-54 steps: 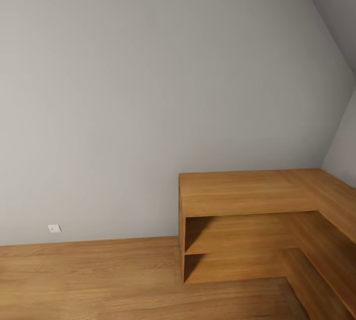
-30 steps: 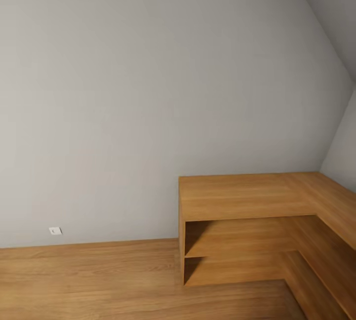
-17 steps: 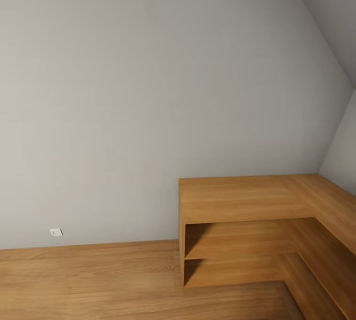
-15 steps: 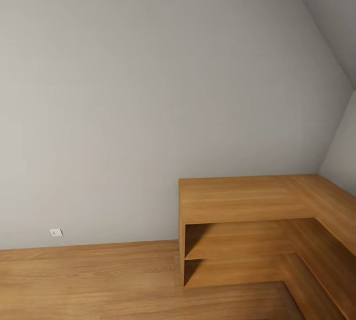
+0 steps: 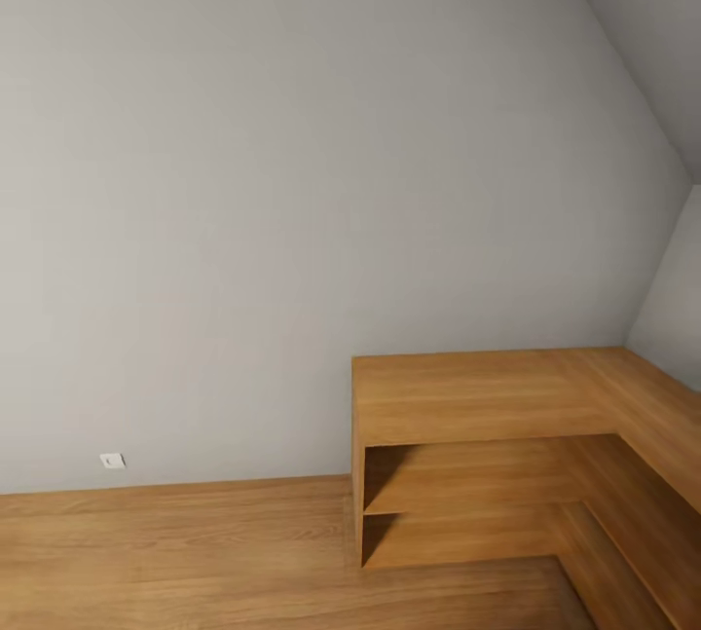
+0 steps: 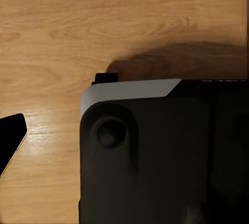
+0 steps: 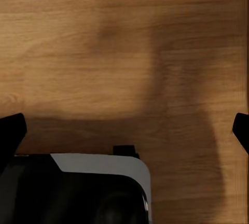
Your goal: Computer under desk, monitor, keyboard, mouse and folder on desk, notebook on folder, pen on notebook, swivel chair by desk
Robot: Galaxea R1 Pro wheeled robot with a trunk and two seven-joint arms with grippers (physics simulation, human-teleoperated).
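Meanwhile, a bare grey wall and a low oak shelving unit in the room's corner are faced; no desk, monitor or folder is seen. Both wrist cameras are pointed down at wooden floor, presumably arms tucked for travel. The right gripper is spread wide, empty; the left's state cannot be told.

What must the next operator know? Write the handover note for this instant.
Right hand: open, nothing between the fingertips, above the wood floor.
Left hand: one fingertip in view, state unclear, holding nothing visible.
Head camera faces a grey wall and the low oak shelving unit, not the desk.
Done: nothing can be confirmed from here.
Left: find the desk and chair, then treat every step as open.
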